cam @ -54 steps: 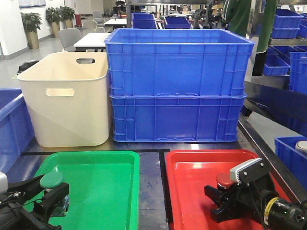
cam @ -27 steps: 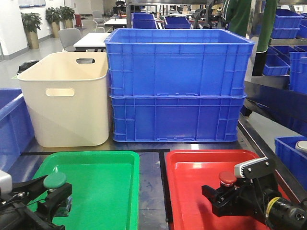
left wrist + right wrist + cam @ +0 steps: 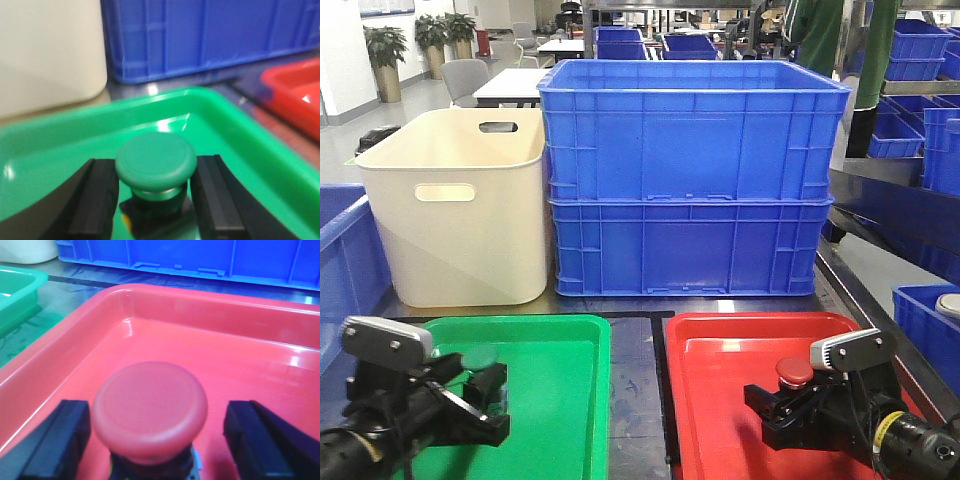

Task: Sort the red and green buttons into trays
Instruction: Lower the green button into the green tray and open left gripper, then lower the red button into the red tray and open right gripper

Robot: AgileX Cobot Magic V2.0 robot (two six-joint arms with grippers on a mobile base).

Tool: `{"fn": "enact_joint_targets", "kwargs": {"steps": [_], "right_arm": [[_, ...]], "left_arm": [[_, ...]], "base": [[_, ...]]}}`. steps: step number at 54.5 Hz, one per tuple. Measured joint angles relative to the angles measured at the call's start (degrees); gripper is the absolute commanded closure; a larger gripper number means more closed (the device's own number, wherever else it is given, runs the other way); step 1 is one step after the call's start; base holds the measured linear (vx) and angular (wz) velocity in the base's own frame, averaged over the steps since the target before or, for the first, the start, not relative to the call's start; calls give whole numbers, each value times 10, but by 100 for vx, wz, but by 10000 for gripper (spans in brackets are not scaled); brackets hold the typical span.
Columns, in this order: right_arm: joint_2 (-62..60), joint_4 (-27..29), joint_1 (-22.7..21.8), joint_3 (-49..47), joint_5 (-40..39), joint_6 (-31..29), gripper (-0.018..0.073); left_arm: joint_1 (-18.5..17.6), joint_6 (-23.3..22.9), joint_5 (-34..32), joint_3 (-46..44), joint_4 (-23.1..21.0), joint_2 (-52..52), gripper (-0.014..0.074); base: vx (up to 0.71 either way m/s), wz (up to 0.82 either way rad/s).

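Green tray (image 3: 565, 395) held the green button (image 3: 156, 159), left gripper (image 3: 156, 192) jaws clamped on it; red tray (image 3: 720, 372) the red button (image 3: 149, 407), right gripper (image 3: 159, 426) jaws apart.

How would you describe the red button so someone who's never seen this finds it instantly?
Find the stacked blue crates at the back; before them, to the right, lies the red tray. Inside it, flanked by the right end effector, stands the red button. Its round red mushroom cap distinguishes it from the green button in the green tray.

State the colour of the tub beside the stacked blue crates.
The tub is cream, clearest in the exterior front-facing view.
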Motion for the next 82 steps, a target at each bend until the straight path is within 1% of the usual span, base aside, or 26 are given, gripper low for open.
{"fn": "enact_joint_targets", "kwargs": {"steps": [5,12,19,31,42,47,50,52,54,56,57,60,61,63,66,70,73,77,82], "right_arm": [[0,0,0,0,0,0,37],[0,0,0,0,0,0,38],[0,0,0,0,0,0,38],[0,0,0,0,0,0,38],[0,0,0,0,0,1,42],[-4,-5,0,0,1,16,82],[-14,-17,0,0,6,29,140],[-26,-28,0,0,9,38,181],[-40,-42,0,0,13,49,252],[-64,-61,0,0,22,65,335],[-72,-74,0,1,27,72,350],[-111,-107,0,3,48,109,485],[-122,-122,0,5,57,120,529],[-150,-149,0,9,71,151,575],[-203,-200,0,20,94,211,573],[-267,-268,0,37,115,274,571],[-306,-307,0,47,128,312,570],[-334,-352,0,52,146,340,570],[-338,-366,0,53,160,355,567]], "left_arm": [[0,1,-18,-6,-3,27,137],[0,2,-53,-7,-3,35,137],[0,4,-57,-8,-2,35,126],[0,5,4,-11,-2,25,113],[0,5,21,-11,-2,-29,115],[0,5,48,-11,-2,-65,159],[0,5,77,-11,-2,-88,227],[0,5,100,-11,-2,-104,286],[0,5,125,-11,-1,-121,355],[0,5,157,-11,0,-138,446],[0,5,168,-11,0,-149,476],[0,5,215,-11,0,-176,595],[0,5,233,-11,0,-187,606],[0,5,263,-11,1,-207,605],[0,5,314,-11,1,-238,605],[0,5,371,-11,1,-278,603],[0,8,413,-11,1,-304,603],[0,15,455,-11,1,-334,603],[0,17,464,-11,1,-364,603]], "base": [[0,0],[0,0],[0,0],[0,0],[0,0],[0,0],[0,0],[0,0],[0,0],[0,0],[0,0],[0,0],[0,0],[0,0],[0,0],[0,0],[0,0],[0,0],[0,0]]}}
